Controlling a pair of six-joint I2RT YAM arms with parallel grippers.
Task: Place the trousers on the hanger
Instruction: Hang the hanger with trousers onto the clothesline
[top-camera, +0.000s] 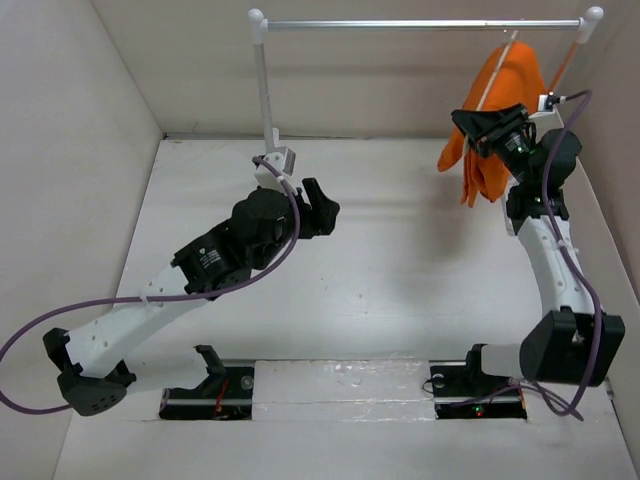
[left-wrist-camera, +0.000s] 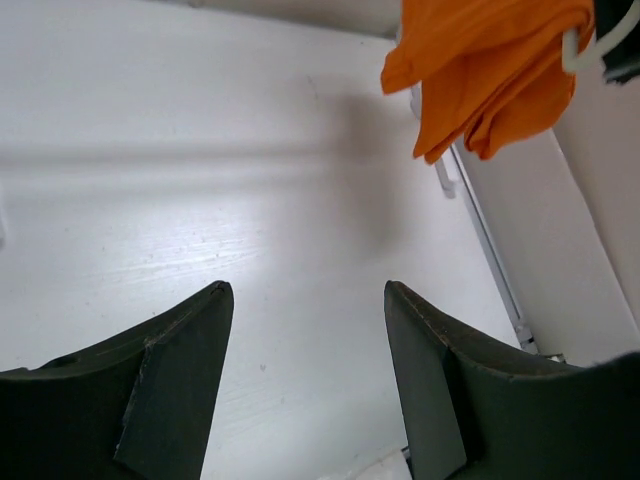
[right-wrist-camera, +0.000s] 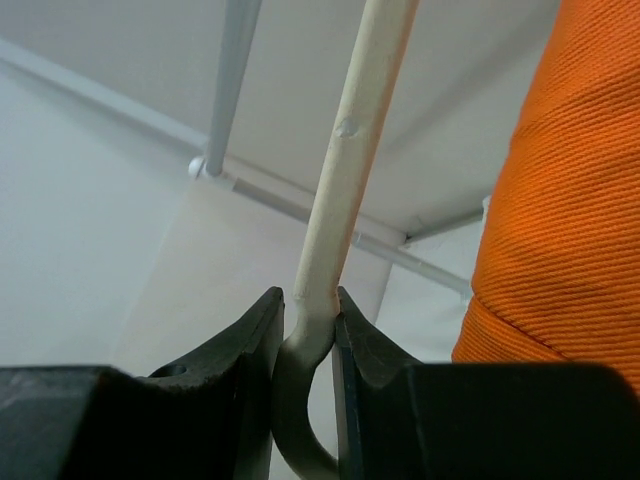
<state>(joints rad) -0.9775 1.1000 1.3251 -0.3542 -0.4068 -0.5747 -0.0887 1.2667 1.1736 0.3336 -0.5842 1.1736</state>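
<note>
Nearest you, the left gripper (top-camera: 322, 208) hangs over the middle of the table (top-camera: 400, 290), jaws standing apart with nothing between them. It seems to be held back there to leave room, facing two o'clock where the work is. Farther out, at about two o'clock on the table, your right gripper (right-wrist-camera: 310, 300) is clamped tight on a slanted rod of the hanger (right-wrist-camera: 352, 150), just above a bend, probably to lift the frame up to the rack with the cloth on it. The trousers (top-camera: 505, 95) are folded over the hanger, draped just beside those fingers with the legs hanging down. Beyond, at twelve o'clock, runs the rack's silver bar (top-camera: 420, 23); I cannot tell whether the hanger's hook rests on it
</note>
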